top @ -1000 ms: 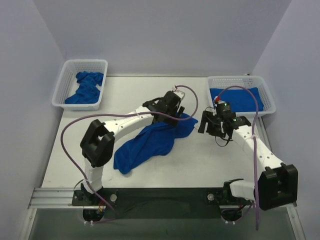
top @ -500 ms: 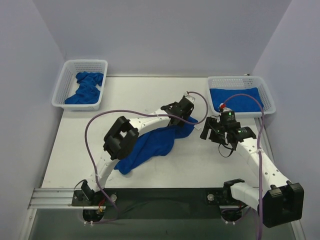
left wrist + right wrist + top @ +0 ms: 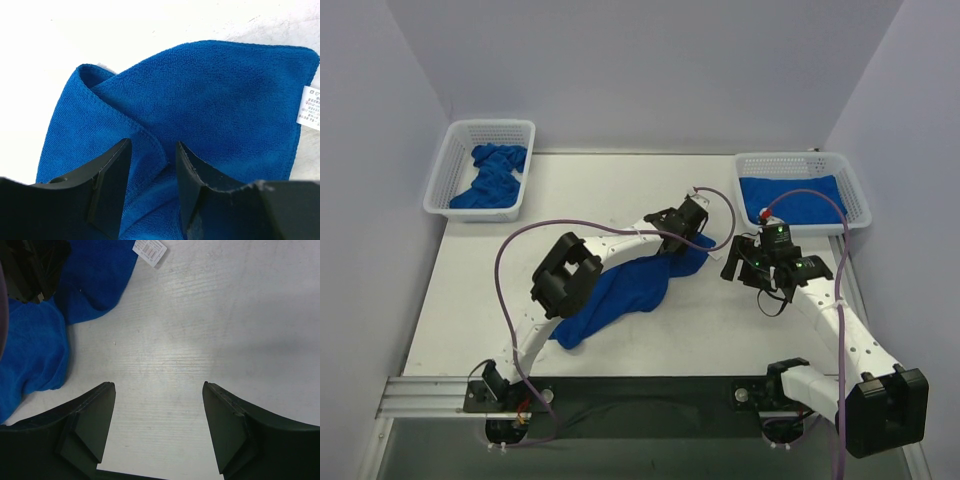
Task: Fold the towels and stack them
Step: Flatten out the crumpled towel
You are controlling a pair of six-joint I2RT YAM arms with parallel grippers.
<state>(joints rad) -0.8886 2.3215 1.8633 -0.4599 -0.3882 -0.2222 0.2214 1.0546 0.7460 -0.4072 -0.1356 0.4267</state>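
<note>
One blue towel point(image 3: 620, 285) lies rumpled across the middle of the table, its far corner with the white tag point(image 3: 310, 107) pointing right. My left gripper point(image 3: 690, 240) is down on that far corner. In the left wrist view its jaws point(image 3: 152, 150) stand partly open astride a raised hem fold of the towel point(image 3: 210, 95), with cloth showing on both sides of the fold. My right gripper point(image 3: 730, 264) hovers just right of the towel, open and empty point(image 3: 159, 387) over bare table. The towel's edge point(image 3: 95, 280) and tag point(image 3: 150, 250) lie ahead of it to the left.
A white mesh basket point(image 3: 455, 150) at the back left holds crumpled blue towels point(image 3: 490, 178). Another white basket point(image 3: 790, 158) at the back right holds a flat folded blue towel point(image 3: 795, 197). Grey walls close in the table on three sides.
The left arm has reached further right onto the towel's far corner and its jaws have narrowed around the fold. The right gripper has shifted slightly toward the front of the table; the towel has barely moved.
</note>
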